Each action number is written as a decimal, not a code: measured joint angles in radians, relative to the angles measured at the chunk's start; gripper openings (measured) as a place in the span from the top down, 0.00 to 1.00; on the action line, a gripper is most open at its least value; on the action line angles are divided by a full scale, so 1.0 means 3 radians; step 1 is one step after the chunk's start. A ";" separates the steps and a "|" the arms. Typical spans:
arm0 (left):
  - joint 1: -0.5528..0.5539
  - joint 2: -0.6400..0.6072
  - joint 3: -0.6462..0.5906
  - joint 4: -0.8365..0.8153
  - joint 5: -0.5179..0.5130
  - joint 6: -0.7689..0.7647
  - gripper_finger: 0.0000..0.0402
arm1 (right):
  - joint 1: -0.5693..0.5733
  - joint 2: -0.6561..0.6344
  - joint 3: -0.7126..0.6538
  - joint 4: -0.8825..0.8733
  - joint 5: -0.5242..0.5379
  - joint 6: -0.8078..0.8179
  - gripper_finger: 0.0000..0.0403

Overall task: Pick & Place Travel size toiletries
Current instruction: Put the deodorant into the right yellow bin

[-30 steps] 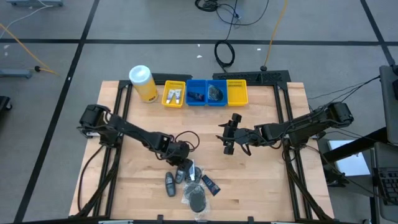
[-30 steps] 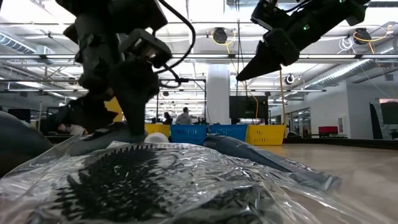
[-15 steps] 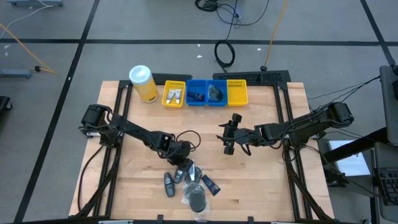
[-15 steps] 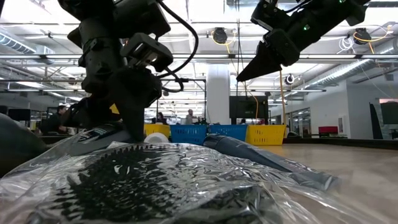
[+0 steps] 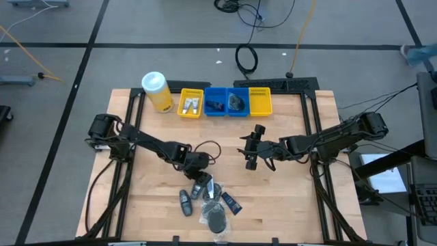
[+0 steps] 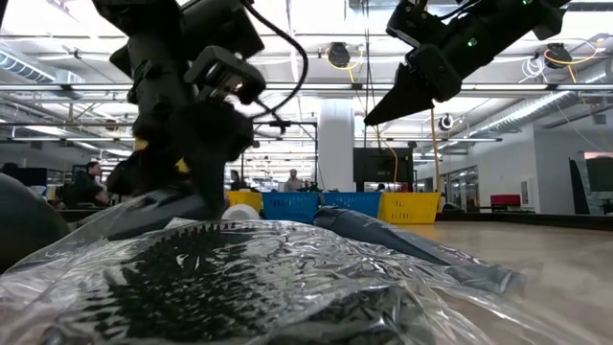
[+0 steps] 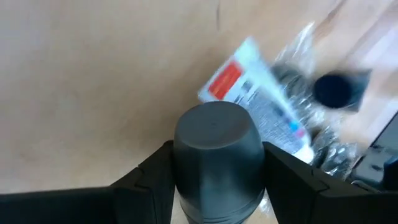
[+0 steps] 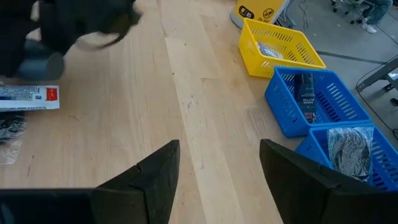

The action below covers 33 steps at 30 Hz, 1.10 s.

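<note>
The toiletries lie in a cluster near the table's front: a grey oval bottle, a white tube with red print, a black puff in clear plastic and a dark sachet. My left gripper slants down at the cluster's far end, shut on another grey bottle. The white tube lies just to the right of it, on the black puff. My right gripper hangs open above the table's middle, with nothing between its fingers. My left gripper pinches the grey bottle by its two opposite sides between its two fingers. The fingers slant down from the table's left and lie along the bottle, whose rounded end sticks out past them. Whether the bottle is clear of the table I cannot tell.
A row of bins stands at the far edge: a yellow bin with white tubes, two blue bins with dark items, and a yellow bin. A tall yellow canister stands left of them. Bare wood lies between bins and cluster.
</note>
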 joint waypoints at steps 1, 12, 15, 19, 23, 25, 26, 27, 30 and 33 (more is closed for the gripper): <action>0.0023 -0.0059 0.0000 0.0003 -0.0021 0.0012 0.53 | 0.0001 0.0000 0.0000 0.0001 0.0001 0.0001 0.47; 0.0204 -0.0695 0.0009 0.0054 -0.0324 0.0375 0.53 | 0.0001 0.0000 0.0001 0.0023 -0.0002 0.0110 0.47; 0.0248 -0.0863 0.0011 0.0075 -0.0567 0.0580 0.53 | -0.0001 0.0000 0.0002 0.0080 -0.0168 0.0194 0.47; 0.0291 -0.1013 0.0011 0.0207 -0.0884 0.0990 0.53 | 0.0000 0.0000 0.0002 0.0316 -0.0645 0.0263 0.47; 0.0308 -0.1041 0.0011 0.0504 -0.1242 0.1483 0.53 | 0.0001 0.0000 0.0001 0.0494 -0.0902 0.0266 0.47; 0.0309 -0.1036 0.0011 0.0668 -0.1425 0.1726 0.53 | 0.0001 0.0000 0.0002 0.0558 -0.0963 0.0276 0.47; 0.0308 -0.1031 0.0012 0.0775 -0.1496 0.1835 0.53 | 0.0001 0.0000 0.0001 0.0566 -0.0962 0.0293 0.47; 0.0308 -0.1024 0.0013 0.0869 -0.1566 0.1931 0.53 | 0.0001 0.0000 0.0003 0.0566 -0.0960 0.0313 0.47; 0.0307 -0.1021 0.0013 0.1065 -0.1751 0.2165 0.53 | 0.0001 0.0000 0.0002 0.0567 -0.0959 0.0347 0.47; 0.0307 -0.1020 0.0013 0.1239 -0.1887 0.2348 0.53 | 0.0000 0.0000 0.0002 0.0633 -0.0953 0.0350 0.47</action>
